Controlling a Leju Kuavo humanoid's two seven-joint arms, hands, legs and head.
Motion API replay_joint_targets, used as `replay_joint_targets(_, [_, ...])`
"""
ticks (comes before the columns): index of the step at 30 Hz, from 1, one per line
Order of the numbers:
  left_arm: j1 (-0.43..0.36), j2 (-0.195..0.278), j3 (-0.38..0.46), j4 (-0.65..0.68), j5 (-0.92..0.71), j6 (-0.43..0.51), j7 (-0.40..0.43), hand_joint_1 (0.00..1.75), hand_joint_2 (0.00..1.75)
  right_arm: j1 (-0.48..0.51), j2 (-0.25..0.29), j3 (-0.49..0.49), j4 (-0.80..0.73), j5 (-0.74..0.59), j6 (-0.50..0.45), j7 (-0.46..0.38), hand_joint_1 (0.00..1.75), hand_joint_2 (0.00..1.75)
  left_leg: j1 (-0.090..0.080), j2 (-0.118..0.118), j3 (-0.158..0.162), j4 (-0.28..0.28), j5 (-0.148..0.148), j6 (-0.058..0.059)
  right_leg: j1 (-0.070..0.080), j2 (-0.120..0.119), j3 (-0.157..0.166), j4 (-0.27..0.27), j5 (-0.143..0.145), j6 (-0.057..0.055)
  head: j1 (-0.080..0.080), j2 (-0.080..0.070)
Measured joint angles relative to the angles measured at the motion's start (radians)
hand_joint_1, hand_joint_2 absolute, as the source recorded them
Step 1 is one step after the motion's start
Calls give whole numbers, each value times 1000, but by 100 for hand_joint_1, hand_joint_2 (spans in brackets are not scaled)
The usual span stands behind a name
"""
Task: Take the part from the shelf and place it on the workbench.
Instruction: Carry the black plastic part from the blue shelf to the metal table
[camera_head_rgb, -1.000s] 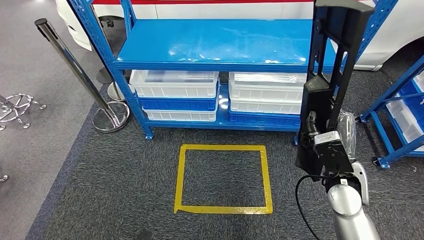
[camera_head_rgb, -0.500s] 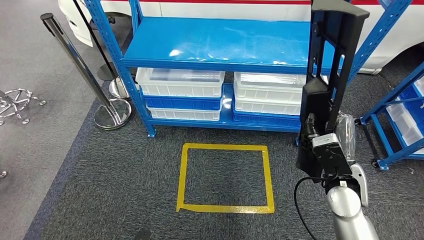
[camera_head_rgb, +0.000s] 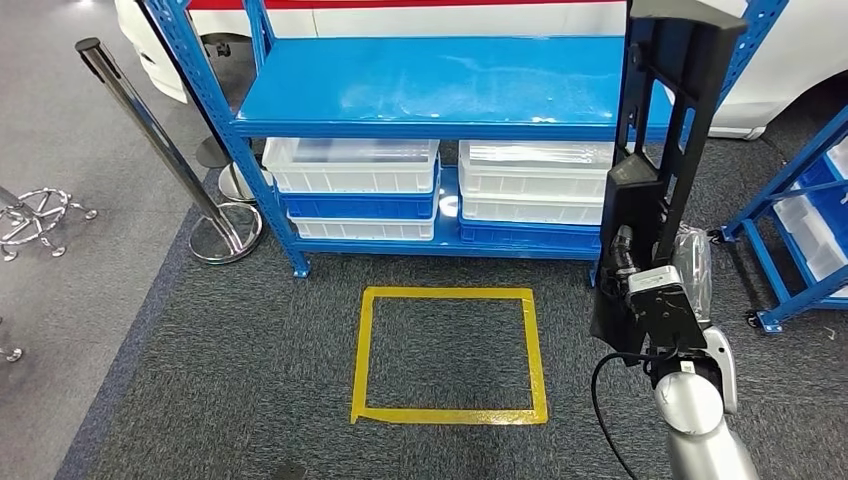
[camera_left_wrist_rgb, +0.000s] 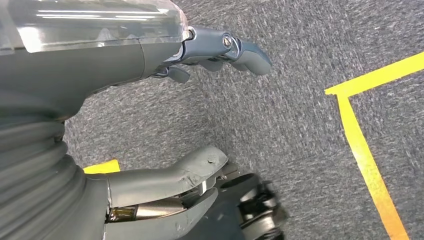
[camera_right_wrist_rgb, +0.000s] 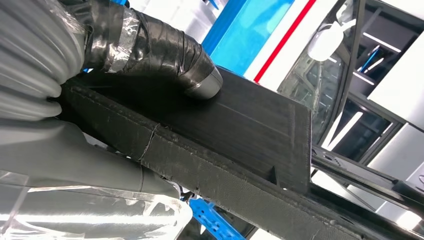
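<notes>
The part (camera_head_rgb: 660, 150) is a long black frame-like piece. It stands upright in my right hand (camera_head_rgb: 665, 300), rising in front of the blue shelf (camera_head_rgb: 430, 85) on the right of the head view. In the right wrist view my taped thumb (camera_right_wrist_rgb: 150, 50) presses on the part's flat black face (camera_right_wrist_rgb: 240, 130), gripping it. My left hand (camera_left_wrist_rgb: 150, 100) hangs over the grey carpet, fingers apart and holding nothing.
White and blue bins (camera_head_rgb: 352, 185) sit on the lower shelf level. A yellow tape square (camera_head_rgb: 448, 355) marks the carpet in front of it. A chrome stanchion post (camera_head_rgb: 160, 145) stands at the left. A second blue rack (camera_head_rgb: 800, 220) is at the right edge.
The whole head view has swayed slightly right then back left, so the camera moved. The part stays upright in my right hand.
</notes>
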Motion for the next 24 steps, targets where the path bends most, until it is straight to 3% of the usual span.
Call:
replay_joint_targets(2, [-1,0,0,0,0,0,0,0,175,0,0,0,0,0,0,0,175,175,-6,-1,70,-136,56,16,0,0,2,-1,1,1,0,0])
replay_joint_targets(3, [-1,0,0,0,0,0,0,0,175,0,0,0,0,0,0,0,175,175,-9,-1,92,-181,69,21,0,0,3,-1,1,1,0,0])
replay_joint_targets(7, [-2,0,0,0,0,0,0,0,175,0,0,0,0,0,0,0,175,175,-12,-1,105,-207,68,24,0,0,2,-2,3,4,0,0])
replay_joint_targets(10, [-2,1,1,0,0,0,0,0,175,0,0,0,0,0,0,0,175,175,-17,-1,113,-228,73,31,-2,0,-2,-7,10,17,0,0])
replay_joint_targets(12, [-2,1,2,0,0,-1,0,0,175,1,0,0,0,0,-1,-1,175,175,-16,1,118,-254,92,42,-4,1,-37,69,-41,29,0,0])
replay_joint_targets(14, [-3,0,2,0,1,-1,1,0,175,4,0,0,0,0,-1,-1,175,175,-14,4,117,-268,105,50,-4,1,-94,199,-112,36,0,0])
replay_joint_targets(15, [-2,0,2,0,2,-2,2,0,175,6,0,0,0,0,-1,-1,175,175,-14,4,114,-265,105,49,-6,1,-106,227,-116,38,0,0])
replay_joint_targets(16, [-1,0,2,0,2,-2,2,0,175,7,0,0,0,0,-1,0,175,175,-13,4,110,-260,104,48,-7,1,-102,223,-103,41,0,0])
replay_joint_targets(17, [0,0,2,0,2,-2,3,0,175,7,0,0,0,0,-1,0,175,175,-12,3,106,-253,102,46,-9,0,-80,184,-75,43,1,0])
replay_joint_targets(19, [-1,-1,2,0,1,-2,3,0,175,6,0,0,0,0,-1,0,175,175,-13,2,97,-232,93,37,-11,-1,-19,65,-25,45,1,0])
replay_joint_targets(21, [-2,-2,2,0,0,-2,4,0,175,5,0,0,0,0,-1,0,175,175,-16,1,86,-214,85,28,-9,1,9,6,-13,37,0,0])
replay_joint_targets(24, [-1,-2,2,0,0,-1,5,0,175,6,0,0,0,0,-1,0,175,175,-15,1,79,-204,81,18,-8,3,5,4,-11,21,0,0])
